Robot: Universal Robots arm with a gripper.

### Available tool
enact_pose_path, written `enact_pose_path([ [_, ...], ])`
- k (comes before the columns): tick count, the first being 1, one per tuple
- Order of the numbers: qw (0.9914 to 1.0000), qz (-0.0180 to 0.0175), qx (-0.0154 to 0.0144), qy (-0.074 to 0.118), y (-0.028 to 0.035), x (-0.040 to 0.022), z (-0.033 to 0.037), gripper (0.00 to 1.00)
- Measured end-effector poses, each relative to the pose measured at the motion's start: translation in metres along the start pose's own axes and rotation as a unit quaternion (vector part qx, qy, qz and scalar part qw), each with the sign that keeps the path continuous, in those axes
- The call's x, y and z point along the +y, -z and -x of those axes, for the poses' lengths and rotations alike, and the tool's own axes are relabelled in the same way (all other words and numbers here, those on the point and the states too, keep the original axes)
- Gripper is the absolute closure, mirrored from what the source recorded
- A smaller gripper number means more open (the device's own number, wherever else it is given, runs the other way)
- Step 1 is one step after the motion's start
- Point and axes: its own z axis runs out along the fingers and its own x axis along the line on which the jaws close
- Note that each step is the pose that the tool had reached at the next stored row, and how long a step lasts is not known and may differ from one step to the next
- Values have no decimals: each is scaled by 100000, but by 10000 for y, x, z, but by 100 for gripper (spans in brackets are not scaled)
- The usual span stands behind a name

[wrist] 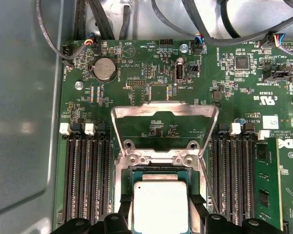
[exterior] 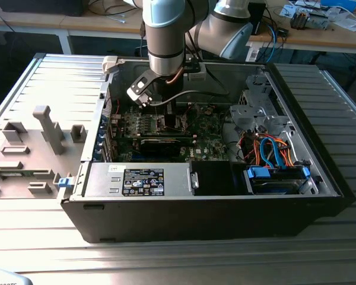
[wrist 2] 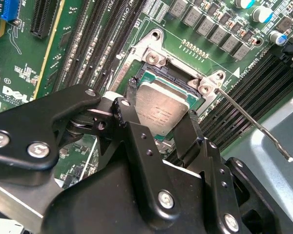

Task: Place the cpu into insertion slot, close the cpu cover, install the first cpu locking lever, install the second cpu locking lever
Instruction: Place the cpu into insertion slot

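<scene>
Gripper (wrist 2: 161, 103), low inside the case (exterior: 225, 219) at upper-middle of the exterior view, clamps the cpu (wrist: 160, 207) by opposite edges, flat over the insertion slot (wrist: 156, 171) for square seating; cpu cover (wrist: 164, 109) stands hinged open, clear of me.

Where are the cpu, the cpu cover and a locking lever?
cpu (wrist: 161, 207), first wrist view, middle of its silvery top.
cpu cover (wrist: 163, 108), first wrist view, cross bar of the open frame.
locking lever (wrist 2: 249, 118), second wrist view, middle of its thin rod.
</scene>
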Motion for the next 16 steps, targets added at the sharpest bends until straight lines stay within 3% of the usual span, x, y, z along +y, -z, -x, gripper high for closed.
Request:
enact_pose_path([
  [13,100000,1,10,-3,-5,3,0,46],
  [16,100000,2,4,-3,-5,3,0,38],
])
